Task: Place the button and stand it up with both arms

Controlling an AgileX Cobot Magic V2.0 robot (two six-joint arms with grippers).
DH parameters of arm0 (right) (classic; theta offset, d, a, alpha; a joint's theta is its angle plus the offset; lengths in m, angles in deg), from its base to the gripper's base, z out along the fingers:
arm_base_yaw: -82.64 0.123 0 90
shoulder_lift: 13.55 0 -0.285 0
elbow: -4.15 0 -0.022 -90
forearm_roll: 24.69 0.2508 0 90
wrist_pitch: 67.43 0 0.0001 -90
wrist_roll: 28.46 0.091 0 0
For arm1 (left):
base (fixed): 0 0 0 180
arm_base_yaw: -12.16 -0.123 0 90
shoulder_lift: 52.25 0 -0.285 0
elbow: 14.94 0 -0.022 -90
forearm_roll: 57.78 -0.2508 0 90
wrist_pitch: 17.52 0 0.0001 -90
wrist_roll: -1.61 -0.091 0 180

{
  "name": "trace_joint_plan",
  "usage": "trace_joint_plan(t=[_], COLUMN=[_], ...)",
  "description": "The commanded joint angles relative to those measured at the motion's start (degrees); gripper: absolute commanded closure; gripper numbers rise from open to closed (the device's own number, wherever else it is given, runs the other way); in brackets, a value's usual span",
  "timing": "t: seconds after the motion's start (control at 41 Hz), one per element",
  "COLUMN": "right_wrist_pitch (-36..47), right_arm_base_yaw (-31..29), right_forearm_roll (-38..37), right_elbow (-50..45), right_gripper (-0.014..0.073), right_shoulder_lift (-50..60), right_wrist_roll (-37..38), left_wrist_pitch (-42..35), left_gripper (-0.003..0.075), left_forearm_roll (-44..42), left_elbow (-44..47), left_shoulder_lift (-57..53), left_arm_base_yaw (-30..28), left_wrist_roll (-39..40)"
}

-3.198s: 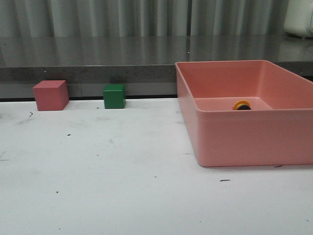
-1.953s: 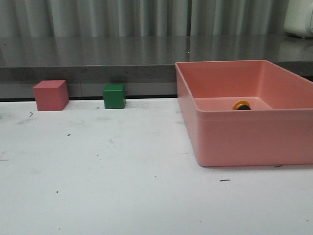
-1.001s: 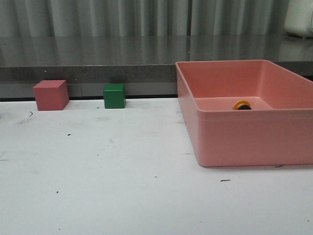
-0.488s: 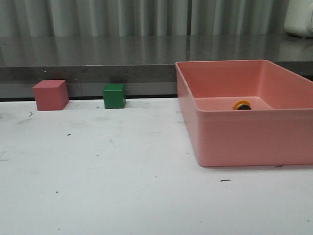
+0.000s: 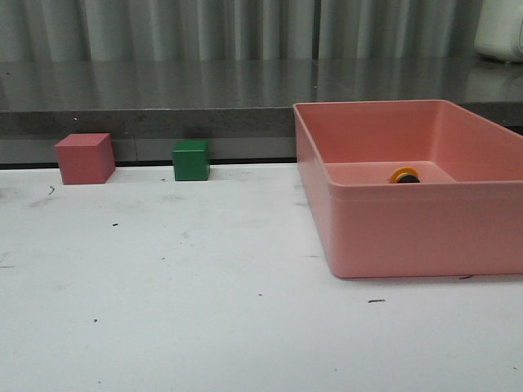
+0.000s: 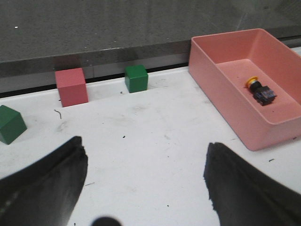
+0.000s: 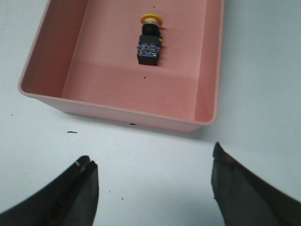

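Inside the pink bin [image 5: 392,233], toward its far end, the button [image 7: 149,40] lies on its side on the bin's floor. Its yellow mushroom cap [image 7: 151,19] points at the far wall, and its black-and-blue contact base [image 7: 148,51] points toward the near wall. From the front view only the yellow cap and a bit of black collar show above the bin's near rim. The bin stands on the right part of the white surface [image 5: 180,286].

The left gripper [image 6: 146,183] hangs over the open white surface, well apart from the bin, with its jaws spread wide and nothing between them. The right gripper [image 7: 153,188] hangs above the surface just outside the bin's near wall, jaws likewise spread wide and empty, with the button well ahead of them.

Along the far edge of the surface sit a pink cube [image 5: 84,158] and, to its right, a green cube [image 5: 191,160], standing apart. The left wrist view shows a second green cube [image 6: 11,124] nearer and farther to the left.
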Motion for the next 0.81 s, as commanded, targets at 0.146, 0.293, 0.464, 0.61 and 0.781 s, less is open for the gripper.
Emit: trace_joint_plan(t=[0.146,0.293,0.464,0.61,0.781], right_wrist_pitch=[1.2,-0.5,-0.9,-1.2,-4.2], right_arm_base_yaw=[2.0,2.0,2.4,3.6,4.1], right_forearm_roll=[0.6,0.6,0.6,0.3,-1.6], right_elbow=[11.1,16.6,23.2,29.0,35.9], right_gripper=[0.0067,0.0067,0.0067,0.0067,0.0067], right_shoulder_lift=[-12.4,-21.1,-31.0,-39.3,-47.7], right_wrist_roll=[-0.8,-0.8,-0.8,-0.8,-0.7], left_wrist_pitch=[-4.5,-4.5,-4.5,-4.5,-4.5], left_gripper=[0.0209,0.0209,0.0209,0.0209,0.0209], left_forearm_roll=[0.8,0.8,0.8,0.8,0.8], left_elbow=[-2.1,-2.1,-2.1,-2.1,-2.1], left_shoulder_lift=[0.6,0.6,0.6,0.6,0.6], left_arm_base_yaw=[2.3,2.3,2.3,2.3,2.3], left_wrist_roll=[0.0,0.0,0.0,0.0,0.0])
